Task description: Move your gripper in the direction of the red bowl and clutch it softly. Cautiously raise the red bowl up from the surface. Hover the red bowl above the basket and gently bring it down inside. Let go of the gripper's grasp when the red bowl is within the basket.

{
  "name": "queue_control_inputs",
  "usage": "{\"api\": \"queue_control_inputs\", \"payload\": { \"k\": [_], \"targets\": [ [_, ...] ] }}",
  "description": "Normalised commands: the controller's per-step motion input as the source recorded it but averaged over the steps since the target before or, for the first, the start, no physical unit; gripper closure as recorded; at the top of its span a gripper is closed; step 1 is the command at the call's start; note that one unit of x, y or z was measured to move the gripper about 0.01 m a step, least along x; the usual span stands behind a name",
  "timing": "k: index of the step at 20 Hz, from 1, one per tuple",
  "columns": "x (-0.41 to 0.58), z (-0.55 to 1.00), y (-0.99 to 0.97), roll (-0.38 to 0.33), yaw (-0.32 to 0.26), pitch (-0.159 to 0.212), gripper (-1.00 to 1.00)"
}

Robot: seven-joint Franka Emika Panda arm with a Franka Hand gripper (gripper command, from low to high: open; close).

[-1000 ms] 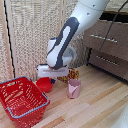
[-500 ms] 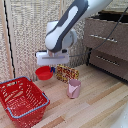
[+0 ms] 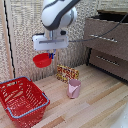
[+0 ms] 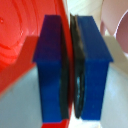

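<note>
The red bowl [image 3: 42,60] hangs in the air, tilted, held by its rim in my gripper [image 3: 50,54]. The gripper's white block sits just above it at the end of the white arm. The bowl is well above the floor, higher than the basket [image 3: 22,98] and toward the exterior view's right of it. In the wrist view the two blue fingertips [image 4: 50,65] are pressed together on the thin red rim of the bowl [image 4: 20,40]. The basket stands on the wooden floor at the exterior view's lower left.
A pink cup [image 3: 74,88] stands on the floor below and to the exterior view's right of the gripper; it also shows in the wrist view [image 4: 117,25]. A patterned box [image 3: 65,73] stands behind it. A dark wooden dresser [image 3: 107,45] fills the right. A wicker screen [image 3: 25,35] lines the back.
The arm has lifted the red bowl up from near the floor.
</note>
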Motion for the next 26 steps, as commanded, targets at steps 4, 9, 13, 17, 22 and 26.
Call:
{"api": "queue_control_inputs", "payload": {
  "k": [4,9,13,17,22,26],
  "targets": [
    [-0.026,0.36,0.81,0.020,0.030,0.008,1.00],
    [-0.006,0.00,0.77,0.014,0.061,0.043,1.00],
    [-0.020,-0.24,0.74,0.007,0.081,0.072,1.00],
    [-0.014,-0.46,0.72,0.000,0.086,0.076,1.00],
    [-0.002,-0.44,0.46,-0.021,0.076,0.027,1.00],
    [0.000,-0.43,0.34,0.000,0.083,0.023,1.00]
  ]
}}
